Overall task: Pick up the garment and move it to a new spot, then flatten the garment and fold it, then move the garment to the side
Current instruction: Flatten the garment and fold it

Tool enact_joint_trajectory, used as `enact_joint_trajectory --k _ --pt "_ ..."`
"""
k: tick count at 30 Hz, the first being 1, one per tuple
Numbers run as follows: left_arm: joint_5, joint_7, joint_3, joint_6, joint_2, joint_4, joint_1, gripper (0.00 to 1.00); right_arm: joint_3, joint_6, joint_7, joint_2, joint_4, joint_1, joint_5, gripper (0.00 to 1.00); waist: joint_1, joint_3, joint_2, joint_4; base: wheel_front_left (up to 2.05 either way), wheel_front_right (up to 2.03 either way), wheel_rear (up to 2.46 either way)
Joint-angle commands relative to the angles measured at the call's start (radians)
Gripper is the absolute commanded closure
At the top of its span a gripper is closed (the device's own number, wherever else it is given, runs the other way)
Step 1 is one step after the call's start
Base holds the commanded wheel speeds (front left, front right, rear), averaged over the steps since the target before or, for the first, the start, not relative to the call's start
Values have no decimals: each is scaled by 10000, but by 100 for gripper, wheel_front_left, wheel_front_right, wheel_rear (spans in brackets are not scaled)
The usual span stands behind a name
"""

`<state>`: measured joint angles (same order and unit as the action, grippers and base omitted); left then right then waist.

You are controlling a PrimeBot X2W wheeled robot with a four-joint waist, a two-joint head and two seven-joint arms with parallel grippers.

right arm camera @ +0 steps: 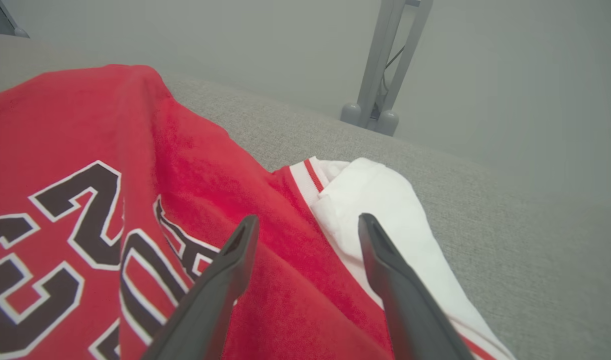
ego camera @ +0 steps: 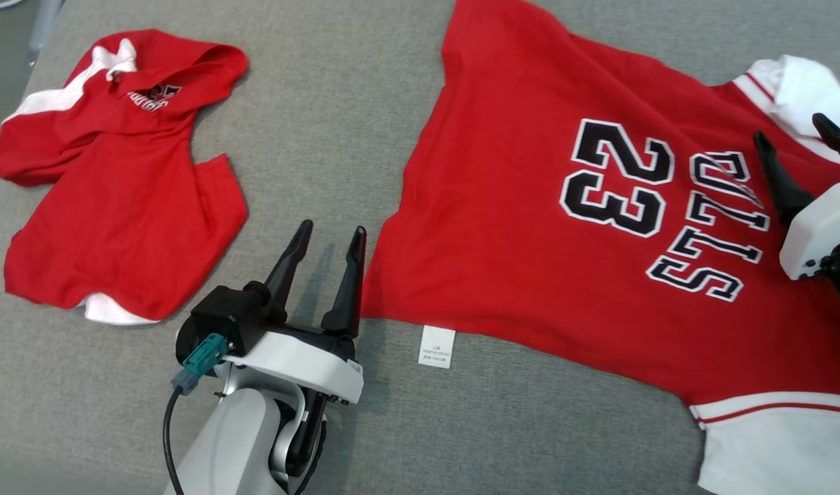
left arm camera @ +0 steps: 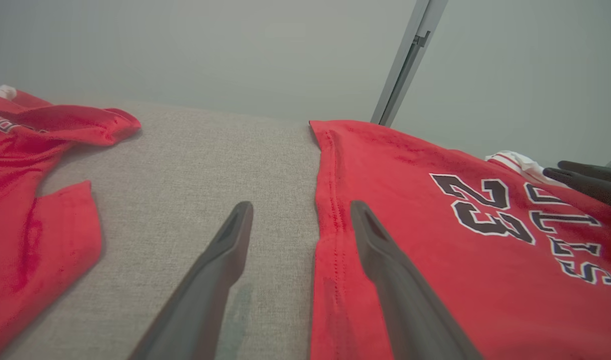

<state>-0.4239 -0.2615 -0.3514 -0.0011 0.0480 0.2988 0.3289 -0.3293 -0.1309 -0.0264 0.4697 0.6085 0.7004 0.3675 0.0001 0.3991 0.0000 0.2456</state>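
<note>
Garment (ego camera: 530, 227), a red jersey, is spread flat on the grey surface (ego camera: 337, 103) toward three o'clock. At its eight o'clock hem the left gripper (ego camera: 332, 228), and over its three o'clock sleeve the right gripper (ego camera: 790, 128), are held wide open, empty. A crumpled red top (ego camera: 117, 206) is seen at ten o'clock.

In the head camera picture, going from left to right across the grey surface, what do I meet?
Crumpled red jersey → left gripper, open beside the hem → spread-out red number 23 jersey → right gripper, open over the jersey's collar end.
</note>
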Motion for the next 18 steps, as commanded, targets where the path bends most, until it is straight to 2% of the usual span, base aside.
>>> enact_joint_trajectory --k 1,10,11,12,13,14,18 --pt "-30 -32 26 71 41 -18 191 0 -120 3 54 224 177 248 78 0 -1 240 0 280 0 0 0" --pt "-59 -32 200 136 42 -39 278 0 -643 3 -177 560 1355 1046 135 0 -1 370 0 530 0 0 0" --pt "-66 -32 193 141 45 -46 269 0 -682 3 -164 551 1472 1110 152 4 -1 369 0 535 0 0 0" --pt "-78 -32 178 145 43 -53 261 0 -716 3 -178 547 1575 1178 159 50 -1 369 0 538 0 0 0" --pt "-96 -32 162 151 42 -60 255 0 -745 3 -182 546 1685 1244 176 71 -1 369 0 538 0 0 0" --pt "-112 -32 152 157 43 -63 246 0 -742 3 -190 556 1774 1301 194 100 -1 366 0 533 0 0 0" --pt "-134 -33 124 180 43 -27 158 0 -793 3 -344 541 2034 1467 238 100 -1 335 0 465 0 0 0"
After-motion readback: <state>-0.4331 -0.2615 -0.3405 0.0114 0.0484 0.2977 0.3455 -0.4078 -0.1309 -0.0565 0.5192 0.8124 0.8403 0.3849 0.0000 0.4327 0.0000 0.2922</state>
